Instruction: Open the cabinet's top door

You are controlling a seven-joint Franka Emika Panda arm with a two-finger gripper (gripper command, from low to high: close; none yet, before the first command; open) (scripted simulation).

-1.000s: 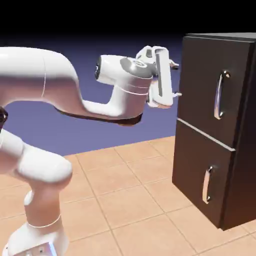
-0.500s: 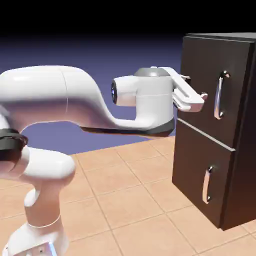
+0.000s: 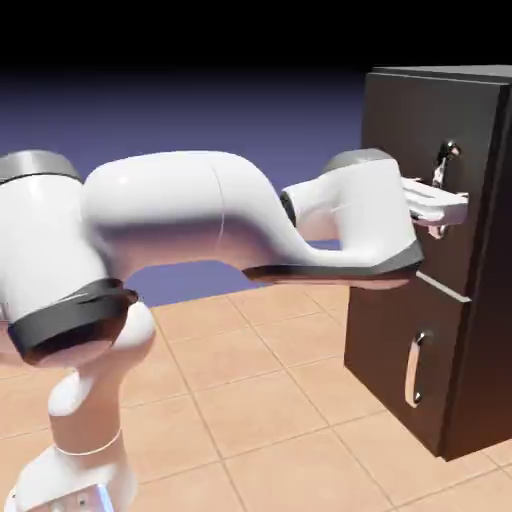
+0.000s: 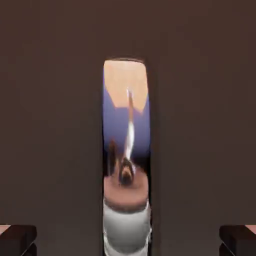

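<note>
The tall, near-black cabinet [image 3: 475, 340] stands at the exterior view's right. Its top door [image 3: 400, 130] lies flush and carries a long curved silver handle [image 3: 447, 155]. My gripper [image 3: 445, 208] reaches level onto the middle of that handle and hides part of it. In the hand view the mirror-like handle [image 4: 126, 150] runs upright down the centre against the dark door [image 4: 50, 125]. One fingertip [image 4: 17, 241] shows at the bottom left corner and the other fingertip [image 4: 238, 241] at the bottom right. The jaws straddle the handle with a wide gap on each side.
Below the top door is the shorter lower door [image 3: 385, 330] with its small silver handle [image 3: 413, 368]. The arm's elbow [image 3: 170, 215] stretches across the middle of the exterior view above the tan tiled floor [image 3: 250, 400].
The arm has stretched to the right, carrying the hand from clear of the cabinet's left edge onto the top door's handle. The hand has turned to lie flat.
</note>
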